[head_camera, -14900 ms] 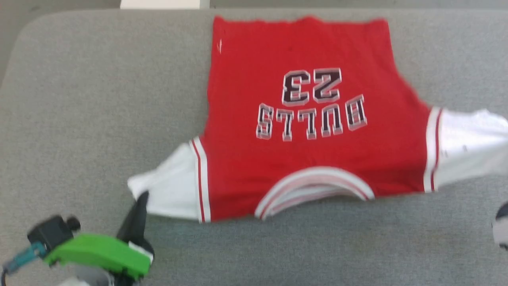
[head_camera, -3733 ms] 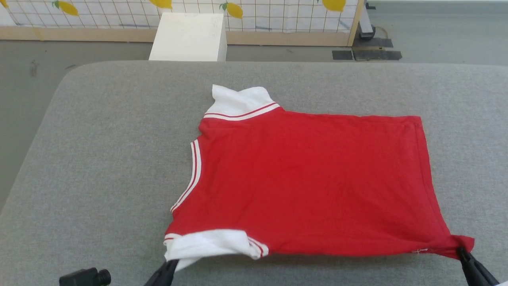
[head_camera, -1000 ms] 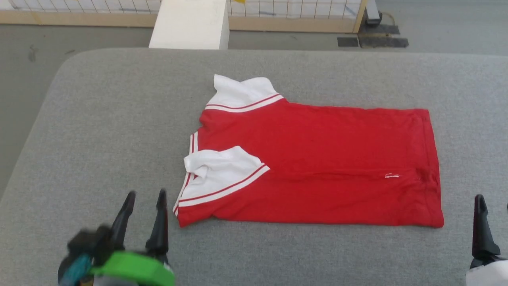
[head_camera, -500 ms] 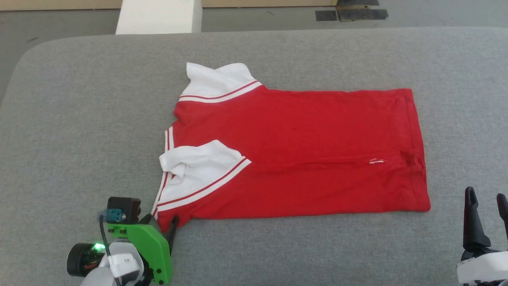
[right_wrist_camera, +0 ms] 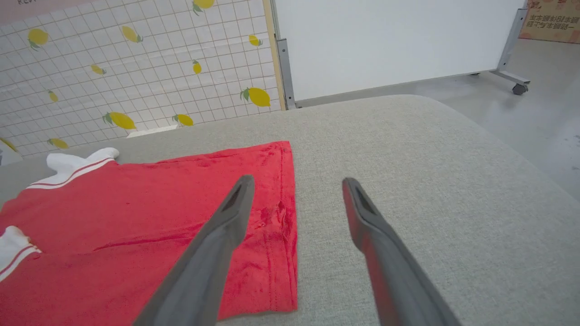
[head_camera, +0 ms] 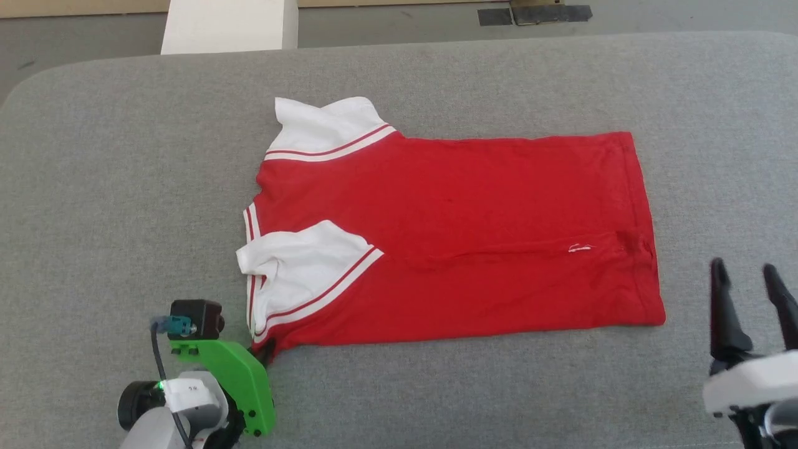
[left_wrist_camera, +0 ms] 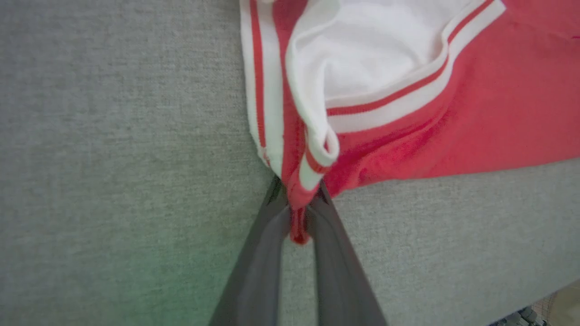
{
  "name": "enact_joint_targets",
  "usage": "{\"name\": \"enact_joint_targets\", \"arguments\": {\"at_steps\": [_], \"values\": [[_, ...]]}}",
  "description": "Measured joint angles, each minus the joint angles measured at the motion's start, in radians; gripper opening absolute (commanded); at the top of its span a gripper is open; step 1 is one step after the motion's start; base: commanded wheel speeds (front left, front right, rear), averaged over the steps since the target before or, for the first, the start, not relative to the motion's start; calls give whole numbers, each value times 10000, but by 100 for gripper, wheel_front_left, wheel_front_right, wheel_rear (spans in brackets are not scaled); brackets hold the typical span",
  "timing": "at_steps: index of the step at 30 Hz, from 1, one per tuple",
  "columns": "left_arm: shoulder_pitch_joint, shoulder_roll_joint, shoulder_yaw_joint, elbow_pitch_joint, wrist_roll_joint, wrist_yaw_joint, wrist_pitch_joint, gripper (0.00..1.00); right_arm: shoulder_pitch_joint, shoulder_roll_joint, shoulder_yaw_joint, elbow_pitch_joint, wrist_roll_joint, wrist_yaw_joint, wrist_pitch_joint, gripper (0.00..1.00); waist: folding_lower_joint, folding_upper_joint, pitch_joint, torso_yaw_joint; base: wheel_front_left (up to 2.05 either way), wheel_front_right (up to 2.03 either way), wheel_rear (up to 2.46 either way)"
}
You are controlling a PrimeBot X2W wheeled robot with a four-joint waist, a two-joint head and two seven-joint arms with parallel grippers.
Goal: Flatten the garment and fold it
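Observation:
The garment (head_camera: 474, 237), a red shirt with white sleeves and striped trim, lies plain side up on the grey padded table (head_camera: 124, 156), its near long edge folded over the middle. One white sleeve (head_camera: 299, 265) rests on the red cloth; the other (head_camera: 321, 128) sticks out at the far left. My left gripper (head_camera: 267, 352) is shut on the garment's near left corner (left_wrist_camera: 297, 213), red cloth pinched between its fingers. My right gripper (head_camera: 748, 274) stands open to the right of the hem (right_wrist_camera: 283, 217), touching nothing.
A white box (head_camera: 227, 25) stands on the floor beyond the table's far edge. A lemon-print screen (right_wrist_camera: 136, 77) and a white panel (right_wrist_camera: 389, 40) stand behind the table. Bare grey padding lies all around the garment.
My left gripper moved down to the garment's near left corner and shut on it. The right gripper came forward, now open. The head camera has also shifted.

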Motion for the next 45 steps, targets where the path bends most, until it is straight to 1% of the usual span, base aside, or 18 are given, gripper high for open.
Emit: {"name": "enact_joint_targets", "arguments": {"at_steps": [2,6,9,11,13,19,30,31,32,33,39,45], "values": [[37,-40,17,-8,-46,0,-102,0,-148,2,86,-10,-31,0,732,100,0,0,-28,33,0,0,0],[151,-84,-4,-125,-73,-2,-226,0,-347,0,-165,270,282,-2,2846,100,0,0,-40,166,0,0,0],[172,-111,-33,-153,-102,-4,-270,0,-416,-88,-316,531,261,-2,4318,100,0,0,-10,286,0,0,0],[171,-138,-61,-178,-111,-6,-276,0,-486,-259,-320,625,267,-2,4874,100,0,0,30,368,0,0,0],[170,-174,-79,-192,-117,-6,-351,0,-524,-416,-270,713,268,-2,5152,100,0,0,72,434,0,0,0],[158,-209,-109,-334,-130,-4,-359,0,-803,-430,-274,1298,339,-2,5471,100,0,0,261,540,0,0,0],[108,-161,-54,-568,-165,13,-353,0,-1587,-349,77,2924,230,-2,5191,100,0,0,597,441,0,0,0],[104,-151,-46,-596,-182,13,-345,0,-1655,-364,115,3014,232,-2,5185,77,0,0,624,428,0,0,0],[102,-138,-44,-614,-201,15,-343,0,-1704,-368,117,3066,236,-2,5131,31,0,0,644,417,0,0,0],[101,-127,-36,-642,-217,15,-341,0,-1757,-378,111,3122,238,-2,5083,0,0,0,666,406,0,0,0],[109,-117,84,-765,-426,81,-351,0,-1891,-476,82,3195,464,0,4922,0,0,0,707,364,0,0,0],[336,-148,320,-963,-792,144,-493,0,-1848,-424,-320,2548,828,0,4614,0,0,0,477,394,0,0,0]]}}
